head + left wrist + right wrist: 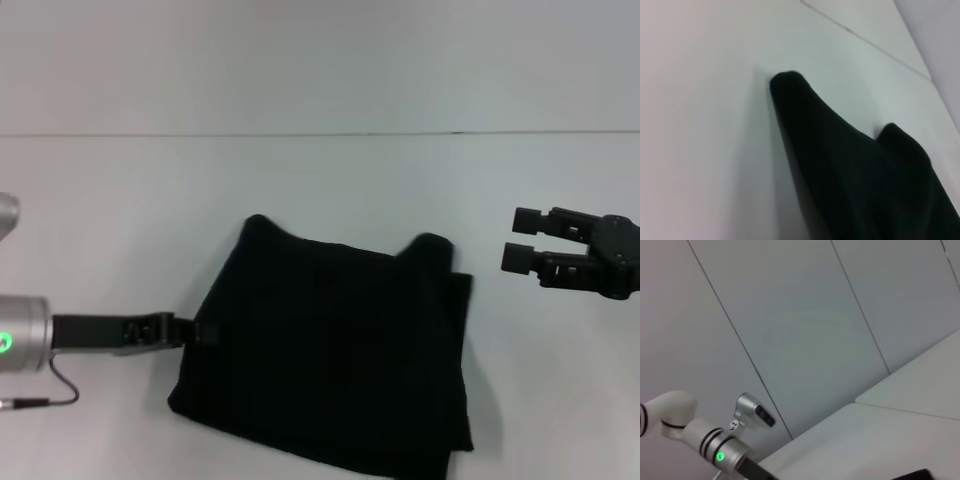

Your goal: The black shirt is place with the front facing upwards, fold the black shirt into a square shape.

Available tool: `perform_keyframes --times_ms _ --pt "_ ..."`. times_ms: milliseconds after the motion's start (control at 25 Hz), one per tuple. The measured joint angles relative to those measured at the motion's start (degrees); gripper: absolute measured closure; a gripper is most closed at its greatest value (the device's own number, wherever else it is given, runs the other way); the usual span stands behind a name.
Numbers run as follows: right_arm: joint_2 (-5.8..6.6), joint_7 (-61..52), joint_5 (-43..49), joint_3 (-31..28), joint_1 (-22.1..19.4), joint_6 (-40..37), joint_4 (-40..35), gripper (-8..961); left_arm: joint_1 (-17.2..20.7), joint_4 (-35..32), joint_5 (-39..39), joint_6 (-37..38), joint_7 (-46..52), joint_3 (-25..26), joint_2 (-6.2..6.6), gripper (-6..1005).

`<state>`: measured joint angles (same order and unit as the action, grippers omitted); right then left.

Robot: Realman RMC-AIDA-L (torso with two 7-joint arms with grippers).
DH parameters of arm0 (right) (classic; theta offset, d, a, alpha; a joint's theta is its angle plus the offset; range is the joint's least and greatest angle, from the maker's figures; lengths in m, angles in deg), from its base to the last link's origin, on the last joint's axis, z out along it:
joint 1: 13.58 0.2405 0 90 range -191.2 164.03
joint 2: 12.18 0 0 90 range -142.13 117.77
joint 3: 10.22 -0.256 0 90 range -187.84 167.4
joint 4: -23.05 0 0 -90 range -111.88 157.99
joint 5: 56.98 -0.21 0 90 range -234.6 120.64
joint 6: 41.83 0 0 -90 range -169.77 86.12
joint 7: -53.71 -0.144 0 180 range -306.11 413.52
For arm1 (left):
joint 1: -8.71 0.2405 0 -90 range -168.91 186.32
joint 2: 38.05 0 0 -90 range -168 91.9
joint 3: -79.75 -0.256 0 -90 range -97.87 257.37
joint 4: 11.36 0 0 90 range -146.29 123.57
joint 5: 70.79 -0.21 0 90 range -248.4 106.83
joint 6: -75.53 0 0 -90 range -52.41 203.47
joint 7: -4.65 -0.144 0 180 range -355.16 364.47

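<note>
The black shirt (pixel 330 350) lies folded into a rough rectangle on the white table (pixel 320 180), with two rounded corners sticking up at its far edge. No lettering shows on it. In the left wrist view the black shirt (pixel 855 170) fills the lower right, one rounded corner nearest the camera. My left gripper (pixel 203 330) reaches in low from the left and its tip meets the shirt's left edge. My right gripper (pixel 520 238) hovers to the right of the shirt, apart from it, open with nothing between its fingers.
A seam line (pixel 320 134) runs across the table behind the shirt. The right wrist view shows grey wall panels (pixel 805 330) and my left arm (pixel 715 452) with a green light. A thin cable (pixel 50 395) hangs under the left arm.
</note>
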<state>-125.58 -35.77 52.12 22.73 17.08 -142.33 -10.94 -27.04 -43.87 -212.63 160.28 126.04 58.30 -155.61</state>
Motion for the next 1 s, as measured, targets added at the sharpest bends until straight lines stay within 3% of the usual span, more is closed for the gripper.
perform_keyframes --times_ms 280,440,840,1000 --pt "0.06 0.24 0.15 0.18 1.17 0.88 -0.02 16 4.69 -1.28 0.04 6.65 -0.03 1.54 -1.53 867" --pt "0.02 0.78 0.15 0.18 1.68 1.24 -0.03 16 5.55 -1.34 0.31 8.58 -0.26 1.66 -2.10 867" --pt "-0.16 1.13 -0.06 0.18 1.35 0.92 0.52 16 5.10 -1.62 -0.20 7.16 -0.41 0.62 -2.02 865" --pt "-0.26 1.27 -0.20 0.04 0.82 0.76 0.67 16 5.08 -1.95 -0.26 7.15 0.28 0.85 -2.05 814"
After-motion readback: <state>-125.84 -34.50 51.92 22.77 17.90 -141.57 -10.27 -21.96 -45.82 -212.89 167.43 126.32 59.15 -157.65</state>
